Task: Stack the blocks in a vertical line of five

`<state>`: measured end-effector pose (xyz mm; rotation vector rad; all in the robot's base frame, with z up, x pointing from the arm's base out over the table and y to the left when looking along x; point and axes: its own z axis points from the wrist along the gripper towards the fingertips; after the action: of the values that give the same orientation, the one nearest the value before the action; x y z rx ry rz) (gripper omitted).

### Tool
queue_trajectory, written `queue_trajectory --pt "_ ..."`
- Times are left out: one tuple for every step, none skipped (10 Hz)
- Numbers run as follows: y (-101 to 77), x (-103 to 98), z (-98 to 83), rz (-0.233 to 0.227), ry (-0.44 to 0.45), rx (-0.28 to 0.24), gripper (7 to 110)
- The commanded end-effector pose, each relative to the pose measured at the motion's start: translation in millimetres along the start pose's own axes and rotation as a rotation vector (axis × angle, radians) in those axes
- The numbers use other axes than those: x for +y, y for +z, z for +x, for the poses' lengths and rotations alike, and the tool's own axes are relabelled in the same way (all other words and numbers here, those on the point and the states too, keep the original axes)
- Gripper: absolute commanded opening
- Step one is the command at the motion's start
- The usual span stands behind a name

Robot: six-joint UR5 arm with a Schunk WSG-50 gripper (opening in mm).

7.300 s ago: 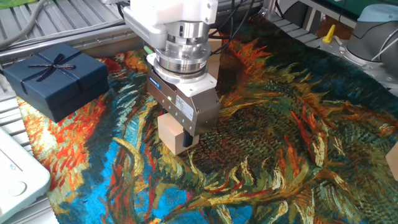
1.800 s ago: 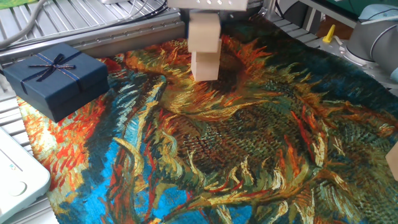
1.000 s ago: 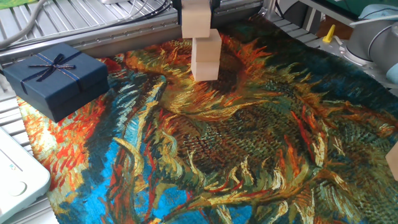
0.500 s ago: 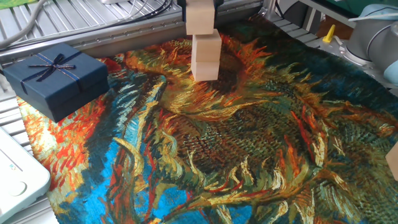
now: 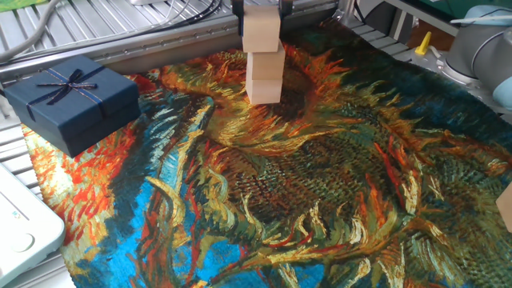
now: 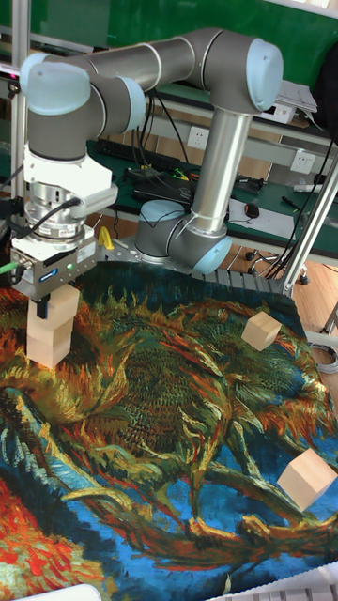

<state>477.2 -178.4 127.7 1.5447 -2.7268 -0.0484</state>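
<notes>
Two pale wooden blocks [image 5: 265,78] stand stacked at the back of the painted cloth; the same stack [image 6: 49,346] shows at the left in the tall view. My gripper [image 5: 262,10] [image 6: 53,299] is shut on a third block [image 5: 261,32], which sits on or just above the stack's top and lines up with it. The fingers hide the held block's sides. A loose block [image 6: 261,331] lies tilted at the cloth's far right. Another block [image 6: 307,477] lies nearer on the right, seen only in the tall view.
A dark blue gift box [image 5: 72,100] with a ribbon sits on the cloth's left corner. A white device [image 5: 20,228] lies off the cloth at the lower left. A metal rail [image 5: 160,44] runs behind the stack. The arm's grey base [image 6: 178,235] stands behind the cloth.
The gripper has shifted the held block slightly right and lowered it, from offset left above the stack to in line with it. The two stacked blocks have not moved.
</notes>
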Motion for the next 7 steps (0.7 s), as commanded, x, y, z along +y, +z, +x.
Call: queue_trajectory --pt "-7.1 -0.2 -1.0 -0.004 -0.003 -0.009 22" --pt "-11.5 -0.5 -0.6 0.000 0.002 -0.001 22" --pt "-12.5 0.3 -2.7 -0.002 0.011 -0.003 22" --pt "-12.5 -0.3 -2.0 0.000 0.013 -0.001 22" --pt "-13.0 -1.3 -1.8 0.002 0.013 -0.002 22" --pt "-13.2 -1.2 -2.8 0.001 0.013 -0.007 22" --pt "-13.3 0.4 -7.7 -0.005 0.012 -0.027 22"
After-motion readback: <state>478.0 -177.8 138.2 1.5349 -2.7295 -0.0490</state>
